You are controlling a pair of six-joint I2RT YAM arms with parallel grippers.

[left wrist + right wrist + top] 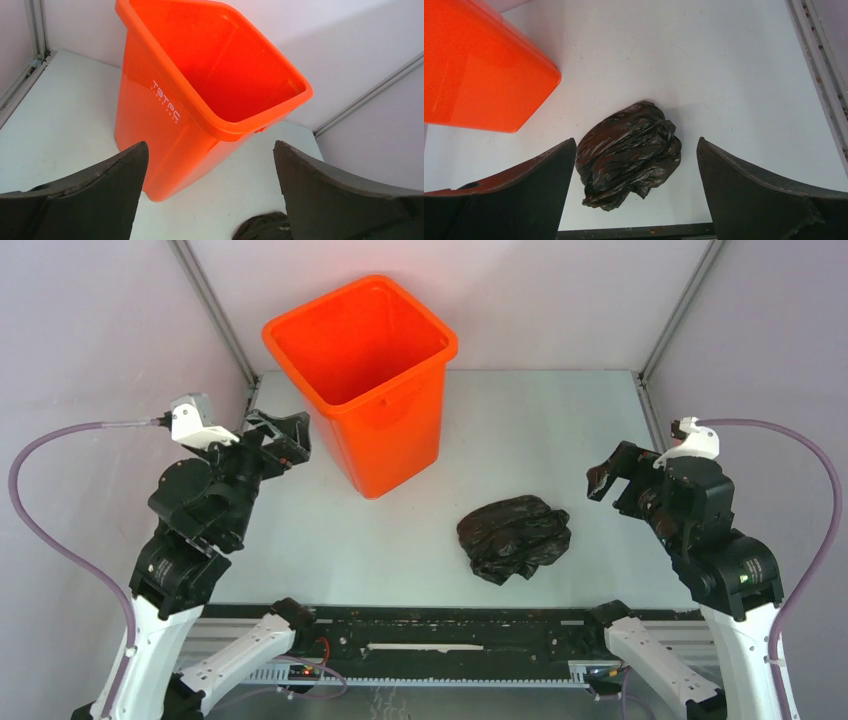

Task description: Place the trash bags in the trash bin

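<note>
Black crumpled plastic bag (514,537) is best pinched mid-bundle by the spread right gripper (605,480), nearest it; left gripper (283,437), likewise spread, is parked by the tall orange plastic bin (385,430).

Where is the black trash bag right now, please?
In the top view, the trash bag lies crumpled on the table, right of centre, nearer the arms' bases than the orange bin.

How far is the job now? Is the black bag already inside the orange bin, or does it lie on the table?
Done: nothing yet. The orange bin shows nothing inside, and the black bag lies crumpled on the table, apart from the bin. In hand: nothing; the left gripper and the right gripper are both open, away from the bag. Left: grasp the bag and put it into the bin.
</note>
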